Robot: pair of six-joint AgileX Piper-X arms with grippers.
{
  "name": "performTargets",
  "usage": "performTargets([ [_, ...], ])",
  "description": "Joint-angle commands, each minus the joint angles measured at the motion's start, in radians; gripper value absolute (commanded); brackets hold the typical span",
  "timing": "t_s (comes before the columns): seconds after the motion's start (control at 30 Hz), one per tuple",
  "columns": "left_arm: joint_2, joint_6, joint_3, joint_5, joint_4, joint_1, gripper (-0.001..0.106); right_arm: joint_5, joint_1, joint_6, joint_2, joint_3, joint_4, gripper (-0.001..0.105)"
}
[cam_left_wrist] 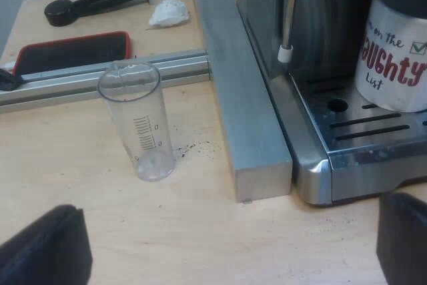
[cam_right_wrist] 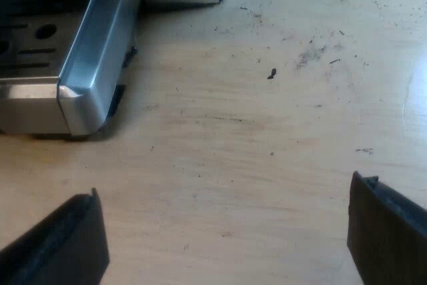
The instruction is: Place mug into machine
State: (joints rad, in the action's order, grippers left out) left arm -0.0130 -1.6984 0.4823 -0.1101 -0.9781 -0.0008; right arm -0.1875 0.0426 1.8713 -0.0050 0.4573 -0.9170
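Pale wooden tabletop (cam_right_wrist: 253, 131), flecked with dark coffee grounds, lies under both arms. My right gripper (cam_right_wrist: 223, 231) hangs low over a bare stretch of it, its two black fingers spread wide with nothing between them, near the rounded corner of the espresso machine (cam_right_wrist: 87, 78). My left gripper (cam_left_wrist: 223, 251) is likewise spread wide and empty, over the wood near a clear measuring glass (cam_left_wrist: 137, 121) that stands upright, apart from a long metal bar (cam_left_wrist: 240, 98) lying just beside the machine's base. Beyond the bar, the mug (cam_left_wrist: 397, 51) stands upright on the slotted drip tray (cam_left_wrist: 373, 128), close under the machine's front and near the steam wand (cam_left_wrist: 288, 18), so the placing looks done. White with red and dark lettering, it looks like glazed ceramic: I judge it stiff, fairly heavy, slick under hard fingers and liable to chip if knocked against the metal. Its handle is hidden, so the safest hold seems to be at the rim, one finger inside and one outside the wall, or across the body with a firm squeeze
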Motion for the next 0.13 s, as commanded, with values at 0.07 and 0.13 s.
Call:
performTargets([
  [0.07, -0.138, -0.008, 0.001, 0.001, 0.019, -0.001, 0.088, -0.005, 0.001, 0.007, -0.046, 0.006, 0.008, 0.076],
  [0.13, -0.138, -0.008, 0.001, 0.001, 0.019, -0.001, 0.088, -0.005, 0.001, 0.007, -0.046, 0.006, 0.008, 0.076],
])
